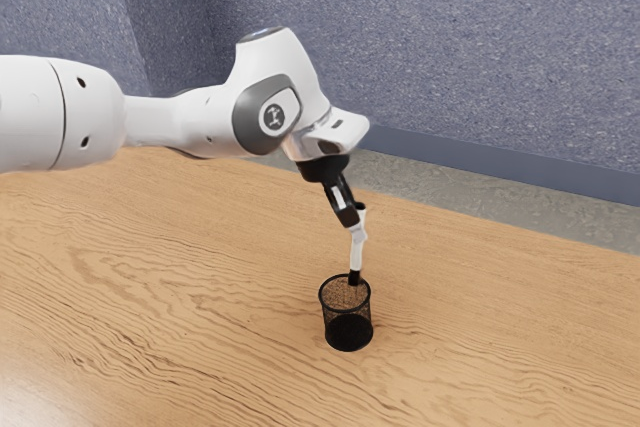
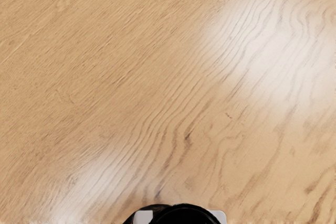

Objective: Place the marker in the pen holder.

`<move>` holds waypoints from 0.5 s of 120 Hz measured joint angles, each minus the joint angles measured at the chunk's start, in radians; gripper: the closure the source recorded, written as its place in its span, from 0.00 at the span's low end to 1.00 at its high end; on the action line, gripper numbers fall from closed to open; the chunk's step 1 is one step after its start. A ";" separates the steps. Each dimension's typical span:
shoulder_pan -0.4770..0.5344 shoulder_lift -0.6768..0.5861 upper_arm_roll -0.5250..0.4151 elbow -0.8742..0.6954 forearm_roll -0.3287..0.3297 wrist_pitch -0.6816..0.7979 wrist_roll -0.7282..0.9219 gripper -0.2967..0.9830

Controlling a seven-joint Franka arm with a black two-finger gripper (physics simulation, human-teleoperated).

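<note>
In the exterior view my gripper (image 1: 350, 215) is shut on the upper part of the white marker (image 1: 357, 252). The marker hangs nearly upright, its black tip down at the far side of the mesh pen holder's rim (image 1: 321, 297). Whether the tip is just above the rim or slightly inside it, I cannot tell. At the wrist view's lower edge, the marker's round black end (image 2: 185, 214) lies between the pale fingertips of my gripper (image 2: 181, 219). A dark curved edge behind it looks like part of the pen holder (image 2: 149, 208).
The black pen holder stands upright on the wooden table (image 1: 180, 277). Beyond the table's far edge are a grey floor strip and a blue-grey wall (image 1: 450, 47). My arm reaches in from the exterior view's left, above the table.
</note>
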 joint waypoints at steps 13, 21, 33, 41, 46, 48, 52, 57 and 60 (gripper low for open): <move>0.001 -0.026 0.000 -0.028 0.000 -0.001 0.002 0.83; 0.002 -0.031 0.000 -0.049 -0.001 -0.001 0.003 0.83; 0.005 -0.052 0.000 -0.092 -0.001 -0.001 0.004 0.83; 0.009 -0.039 0.000 -0.102 -0.001 -0.002 0.005 0.83; 0.017 -0.026 0.000 -0.106 -0.001 -0.002 0.006 0.84; 0.020 -0.019 0.000 -0.107 -0.001 -0.002 0.006 0.84; 0.027 -0.003 0.001 -0.108 -0.001 -0.002 0.006 0.84; 0.035 0.017 0.001 -0.109 -0.001 -0.002 0.007 0.83; 0.037 0.027 0.001 -0.110 -0.002 -0.002 0.007 0.81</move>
